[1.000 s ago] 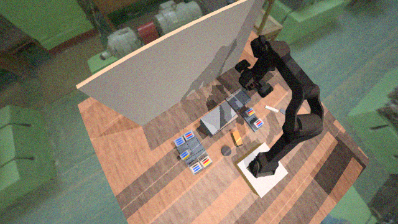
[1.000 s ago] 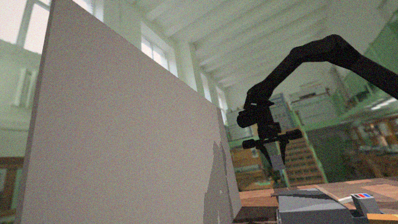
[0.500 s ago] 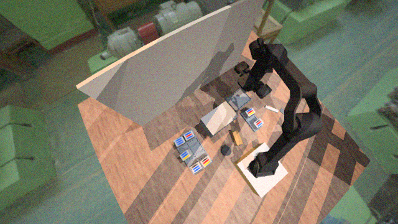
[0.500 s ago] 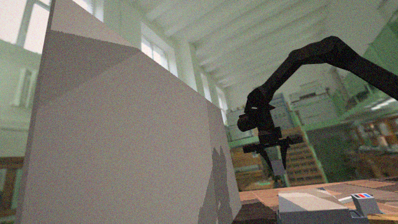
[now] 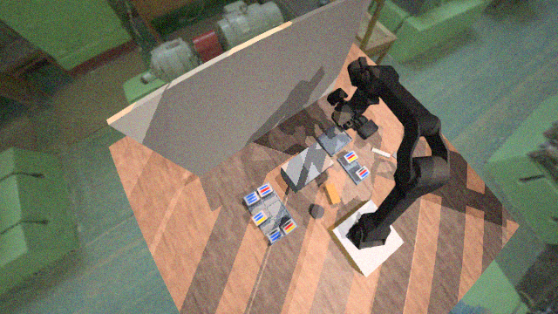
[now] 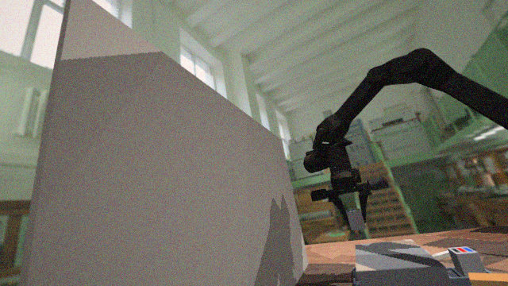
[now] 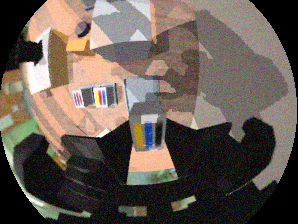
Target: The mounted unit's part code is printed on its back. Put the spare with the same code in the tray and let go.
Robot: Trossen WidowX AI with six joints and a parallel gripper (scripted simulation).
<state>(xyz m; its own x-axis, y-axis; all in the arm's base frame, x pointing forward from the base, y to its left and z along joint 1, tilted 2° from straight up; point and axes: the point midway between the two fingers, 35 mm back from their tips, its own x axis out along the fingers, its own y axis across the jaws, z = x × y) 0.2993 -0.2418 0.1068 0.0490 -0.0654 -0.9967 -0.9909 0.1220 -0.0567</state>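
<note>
My gripper point(image 5: 347, 124) point(image 6: 358, 226) point(image 7: 147, 119) is shut on a grey spare unit point(image 6: 355, 218) point(image 7: 149, 111), whose striped face shows yellow, blue and dark bars in the wrist view. The unit hangs in the air above and near the flat blue-grey tray point(image 5: 335, 144) point(image 7: 135, 90). It overlaps the tray's near part in the wrist view. Two units with striped labels, one point(image 5: 350, 157) point(image 7: 101, 97) beside the other point(image 5: 362, 173) point(image 7: 78, 98), stand in a small dark holder beside the tray. A larger rack point(image 5: 277, 210) holds several striped units. No printed part code is readable.
A grey box point(image 5: 307, 167) point(image 6: 397, 260) point(image 7: 121, 27) stands beside the tray. A tall grey panel point(image 5: 218, 105) point(image 6: 167, 167) point(image 7: 240, 85) rises behind. An orange block point(image 5: 331, 193) point(image 7: 78, 45), a dark round piece point(image 5: 316, 211) point(image 7: 82, 28) and a white stick point(image 5: 381, 152) lie on the table.
</note>
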